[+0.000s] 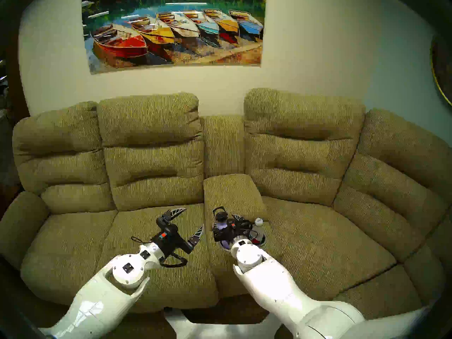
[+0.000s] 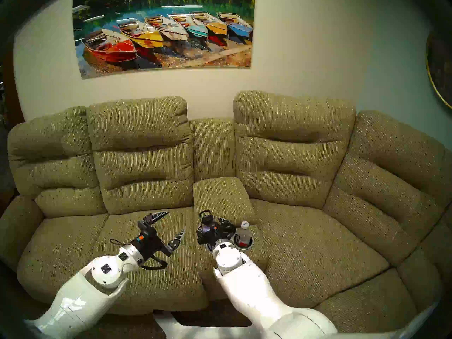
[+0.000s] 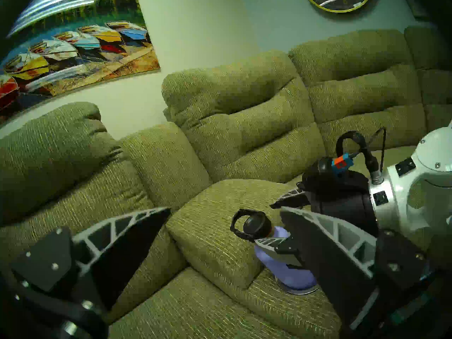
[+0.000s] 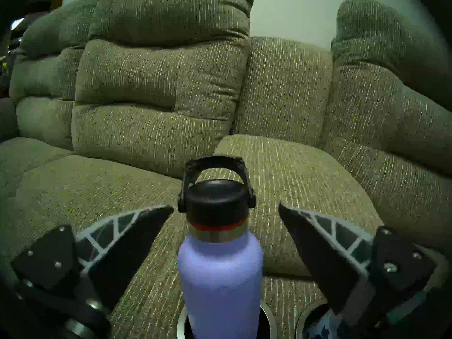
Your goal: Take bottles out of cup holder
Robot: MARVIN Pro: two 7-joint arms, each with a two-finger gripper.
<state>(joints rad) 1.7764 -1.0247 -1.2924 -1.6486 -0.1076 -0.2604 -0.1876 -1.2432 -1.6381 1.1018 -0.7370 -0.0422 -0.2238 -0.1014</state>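
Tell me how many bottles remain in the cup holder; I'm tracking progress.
2: the lavender flask in the left well, between the open right gripper fingers; the clear plastic bottle in the right well.

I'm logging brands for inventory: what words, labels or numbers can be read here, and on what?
None can be read.
Clear plastic bottle: its red, white and blue label is too small and blurred.
Lavender flask: no print visible on the side shown.
Boat painting: no legible text.

I see an olive sofa [image 1: 156, 164] against a pale wall [image 1: 318, 49], a painting of rowing boats [image 1: 173, 27] above it.
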